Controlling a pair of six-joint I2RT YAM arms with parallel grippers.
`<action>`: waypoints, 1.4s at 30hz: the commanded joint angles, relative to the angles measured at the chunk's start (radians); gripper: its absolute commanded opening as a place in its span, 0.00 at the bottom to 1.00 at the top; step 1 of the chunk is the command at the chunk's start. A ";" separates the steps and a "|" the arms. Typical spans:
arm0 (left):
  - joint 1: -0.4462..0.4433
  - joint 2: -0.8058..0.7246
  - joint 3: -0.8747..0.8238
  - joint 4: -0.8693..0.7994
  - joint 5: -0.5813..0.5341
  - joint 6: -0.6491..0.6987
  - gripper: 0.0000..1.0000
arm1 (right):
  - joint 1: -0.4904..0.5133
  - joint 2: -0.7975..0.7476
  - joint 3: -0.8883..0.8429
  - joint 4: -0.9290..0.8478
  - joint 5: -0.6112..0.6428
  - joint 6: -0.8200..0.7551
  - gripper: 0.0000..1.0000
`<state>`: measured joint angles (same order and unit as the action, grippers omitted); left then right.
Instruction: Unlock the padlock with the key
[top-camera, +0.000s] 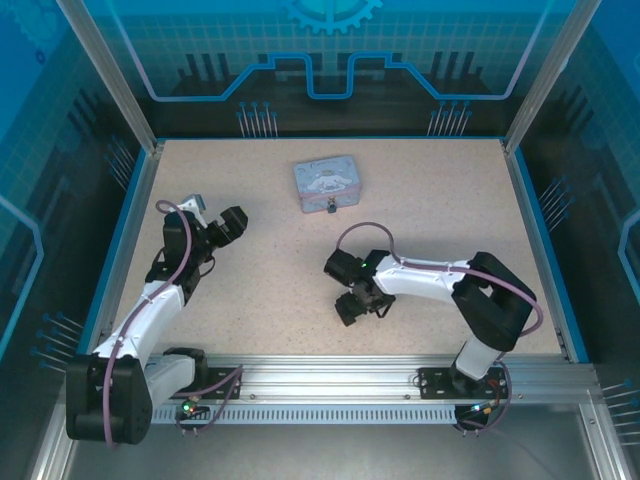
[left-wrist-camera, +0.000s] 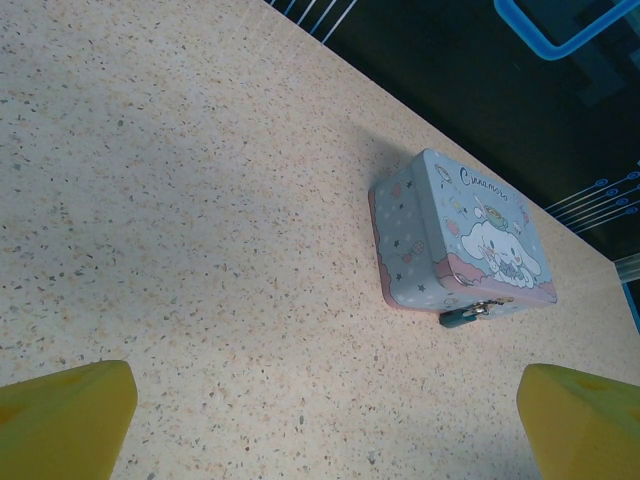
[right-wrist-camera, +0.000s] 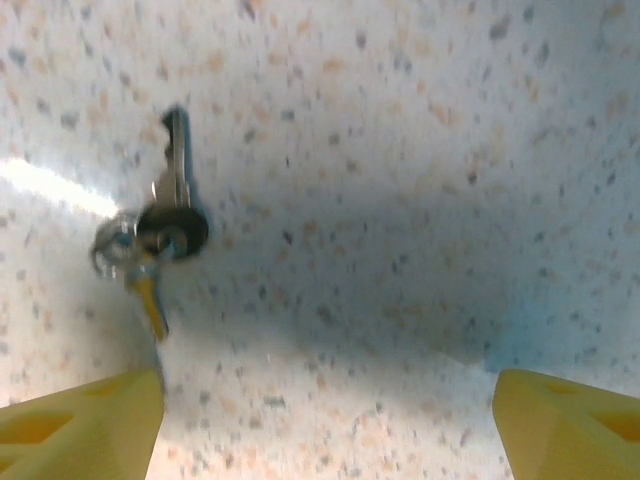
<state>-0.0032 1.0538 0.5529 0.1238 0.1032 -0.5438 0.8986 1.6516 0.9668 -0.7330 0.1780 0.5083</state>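
Padlock (top-camera: 329, 208) hangs at the front edge of the tin (top-camera: 328, 183), which sits at the far centre of the desk (top-camera: 250, 290). Key (right-wrist-camera: 175, 195) lies flat on the desk, on its ring, untouched. Right jaws are released, low over the desk, with the key just beyond one yellow fingertip (right-wrist-camera: 80, 420). Left jaws are released, wide apart, well short of the tin and grasping nothing.

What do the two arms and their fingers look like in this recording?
Both the left arm and right arm have white links between bulky black joints. A purple cable loops along each, and small green lights glow near the bases. The left fingers and right fingers are bright yellow, wedge-shaped blocks.
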 joint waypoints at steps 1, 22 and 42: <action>-0.007 -0.001 0.028 -0.016 0.027 0.011 0.99 | -0.046 -0.120 -0.009 0.005 -0.132 -0.046 0.86; -0.021 -0.017 0.025 -0.010 0.036 -0.006 0.99 | -0.072 0.163 0.216 -0.018 -0.193 0.022 0.45; -0.023 -0.018 0.018 -0.010 0.037 -0.005 0.99 | -0.039 0.225 0.203 -0.077 -0.122 0.038 0.29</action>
<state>-0.0181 1.0534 0.5529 0.1238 0.1215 -0.5449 0.8509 1.8633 1.1851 -0.7773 0.0517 0.5358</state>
